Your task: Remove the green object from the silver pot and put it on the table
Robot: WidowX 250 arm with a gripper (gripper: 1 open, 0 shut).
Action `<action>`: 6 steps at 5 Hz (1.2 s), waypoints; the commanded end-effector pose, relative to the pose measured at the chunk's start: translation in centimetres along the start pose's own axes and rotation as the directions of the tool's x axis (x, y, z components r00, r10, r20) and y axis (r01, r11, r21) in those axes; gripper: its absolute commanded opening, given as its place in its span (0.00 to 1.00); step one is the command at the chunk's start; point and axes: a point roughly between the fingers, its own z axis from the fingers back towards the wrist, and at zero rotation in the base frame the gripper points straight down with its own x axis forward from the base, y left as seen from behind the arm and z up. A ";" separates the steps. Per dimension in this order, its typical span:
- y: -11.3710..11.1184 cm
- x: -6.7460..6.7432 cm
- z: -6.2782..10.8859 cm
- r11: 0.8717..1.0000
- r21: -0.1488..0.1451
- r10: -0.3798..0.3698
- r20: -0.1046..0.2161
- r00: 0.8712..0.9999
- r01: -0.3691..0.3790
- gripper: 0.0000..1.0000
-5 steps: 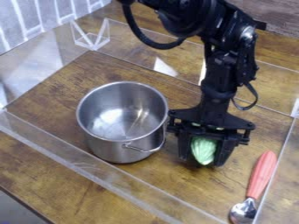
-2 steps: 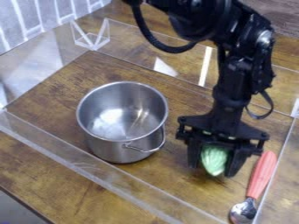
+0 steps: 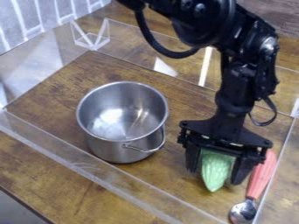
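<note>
silver pot point(image 3: 122, 120): stands upright on the table, left of the table's middle and toward its near-left edge; lidless, with a small loop handle facing the near edge.
pot contents: nothing inside; only the bare shiny floor and wall show.
green object point(image 3: 218, 170): out of the pot, low at the table to the pot's right, near the near-right edge; its long axis runs roughly from far to near, tapered tip toward the near edge. At most its near tip touches the wood.
gripper point(image 3: 219, 166): black, pointing straight down over the green object, one finger on each side of it. The fingers flank the toy; whether they are pinching it or even brush its sides cannot be told.
red-handled spoon point(image 3: 257, 184): lies just right of the gripper near the table's right edge, red handle pointing away, metal bowl at the near corner.
table point(image 3: 70, 166): dark wooden planks, clear acrylic walls along the edges.
</note>
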 end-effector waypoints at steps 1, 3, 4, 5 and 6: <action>0.6 1.8 4.1 0.997 -0.080 0.015 0.081 0.997 -0.009 1.00; 1.9 3.3 6.5 0.992 -0.123 0.051 0.091 0.995 -0.040 1.00; 2.0 3.3 6.1 0.991 -0.127 0.041 0.090 0.995 -0.029 1.00; 2.1 3.4 5.3 0.992 -0.122 0.031 0.086 0.996 -0.020 1.00; 2.1 3.5 4.5 0.993 -0.116 0.020 0.082 0.996 -0.011 1.00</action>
